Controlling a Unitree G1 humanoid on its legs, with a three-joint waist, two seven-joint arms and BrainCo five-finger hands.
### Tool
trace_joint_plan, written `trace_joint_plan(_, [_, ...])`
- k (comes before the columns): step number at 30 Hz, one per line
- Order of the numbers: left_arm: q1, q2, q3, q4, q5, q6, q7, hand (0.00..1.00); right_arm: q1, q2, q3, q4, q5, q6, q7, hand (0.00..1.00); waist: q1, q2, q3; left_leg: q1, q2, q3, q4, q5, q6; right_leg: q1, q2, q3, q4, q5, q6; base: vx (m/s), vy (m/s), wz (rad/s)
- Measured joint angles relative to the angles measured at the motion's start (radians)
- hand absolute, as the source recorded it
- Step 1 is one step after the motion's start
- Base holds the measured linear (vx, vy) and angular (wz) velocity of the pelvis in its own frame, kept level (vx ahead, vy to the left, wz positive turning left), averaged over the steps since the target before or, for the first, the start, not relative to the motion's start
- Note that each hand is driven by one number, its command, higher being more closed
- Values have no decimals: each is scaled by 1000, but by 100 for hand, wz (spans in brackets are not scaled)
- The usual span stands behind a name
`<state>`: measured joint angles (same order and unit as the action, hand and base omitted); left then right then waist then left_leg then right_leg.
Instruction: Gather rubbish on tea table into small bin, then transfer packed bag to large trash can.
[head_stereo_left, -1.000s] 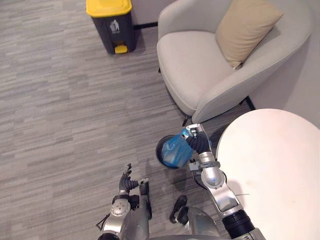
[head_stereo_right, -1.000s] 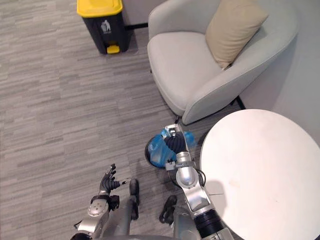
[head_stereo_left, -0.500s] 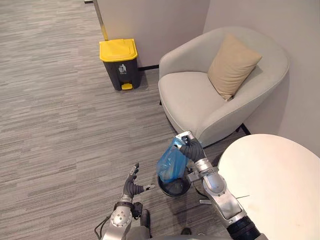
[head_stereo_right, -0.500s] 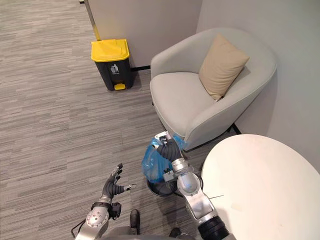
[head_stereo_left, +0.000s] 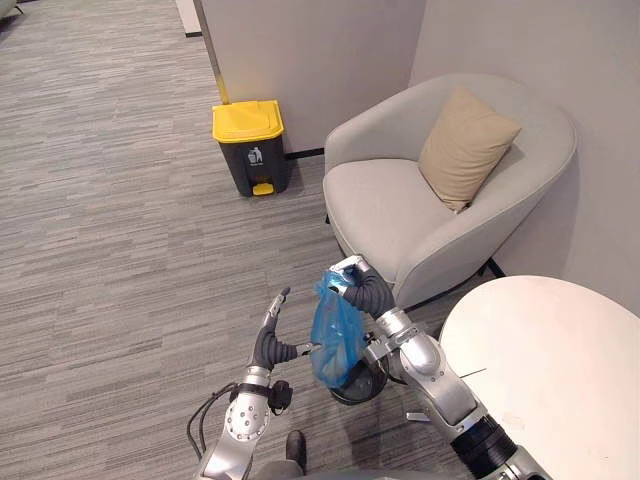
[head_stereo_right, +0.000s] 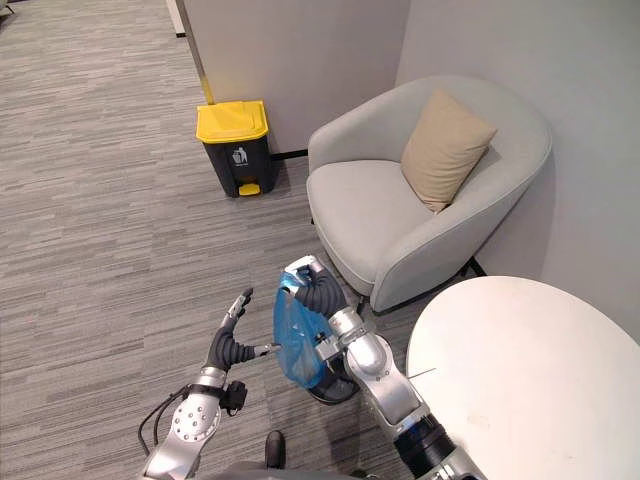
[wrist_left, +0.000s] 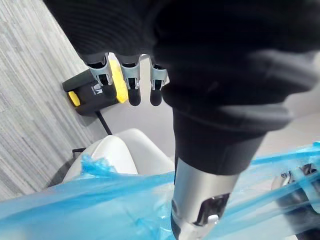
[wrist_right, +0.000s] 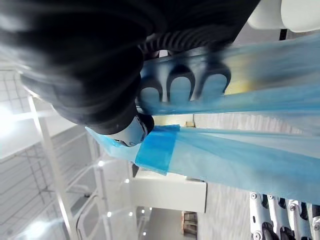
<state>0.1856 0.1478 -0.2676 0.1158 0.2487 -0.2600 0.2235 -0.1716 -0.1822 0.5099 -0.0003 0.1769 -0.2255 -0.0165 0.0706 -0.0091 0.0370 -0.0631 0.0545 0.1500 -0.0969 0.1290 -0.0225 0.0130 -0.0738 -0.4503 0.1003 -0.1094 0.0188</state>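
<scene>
Left eye view: the right hand (head_stereo_left: 362, 291), curled round the blue bag (head_stereo_left: 334, 338), has drawn it from the small bin (head_stereo_left: 357, 388) beneath, beside the spread left hand (head_stereo_left: 271, 346); right wrist view: bag clamped, so the large trash can (head_stereo_left: 249, 146) beyond comes next

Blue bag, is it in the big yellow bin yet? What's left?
Not yet. The tea table looks bare, and the blue bag hangs above the small bin, gripped at its top by the right hand; the left hand is open beside it. Left: carrying it to the yellow-lidded trash can by the wall.
</scene>
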Motion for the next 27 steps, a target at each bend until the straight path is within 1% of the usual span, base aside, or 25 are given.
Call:
trace_joint_plan(3, [-22, -11, -16, -6, 2, 1, 0, 0, -18, 13, 23, 6, 18, 0, 1, 100, -1, 0, 0, 0, -1, 1, 0, 1, 1, -1, 0, 3, -1, 2, -3, 0, 0, 0])
trace_joint_plan(7, [-39, -31, -49, -6, 22, 13, 0, 0, -32, 23, 39, 8, 30, 0, 0, 100, 0, 5, -4, 0, -1, 1, -1, 3, 4, -1, 0, 6, -2, 4, -4, 0, 0, 0])
trace_joint_plan(11, [-40, -50, -54, -6, 32, 24, 0, 0, -35, 41, 48, 8, 49, 0, 0, 100, 0, 13, -9, 1, 0, 1, -6, 5, 4, -1, 1, 7, -2, 6, -5, 0, 0, 0])
trace_joint_plan(16, [-40, -67, -54, -5, 40, 41, 3, 0, -62, 58, 66, 8, 58, 1, 0, 100, 0, 15, -11, 1, 0, 1, -6, 9, 5, 1, 2, 8, -10, 15, -4, 0, 0, 0])
trace_joint_plan(20, [-40, -75, -54, -3, 53, 59, 35, 0, -78, 75, 96, 8, 79, 1, 1, 100, 1, 14, -13, 2, -1, 1, -6, 10, 7, 1, 2, 9, -17, 21, 0, 0, 0, 0])
trace_joint_plan(22, [-40, -75, -53, -2, 68, 60, 44, 0, -79, 88, 101, 7, 91, 1, 0, 100, 1, 13, -13, 2, -2, 1, -6, 11, 8, 1, 2, 9, -17, 22, 1, 0, 0, 0])
trace_joint_plan(23, [-39, -75, -53, -2, 78, 63, 53, 0, -79, 99, 108, 7, 105, 1, 0, 100, 1, 13, -17, 2, -2, 1, -6, 11, 8, 1, 2, 9, -17, 22, 1, 0, 0, 0])
trace_joint_plan(27, [-38, -85, -44, 4, 100, 83, 88, 0, -79, 101, 149, -33, 136, 1, 2, 100, 1, 13, -36, 2, -3, 0, -6, 11, 8, 1, 1, 9, -19, 23, 2, 0, 0, 0])
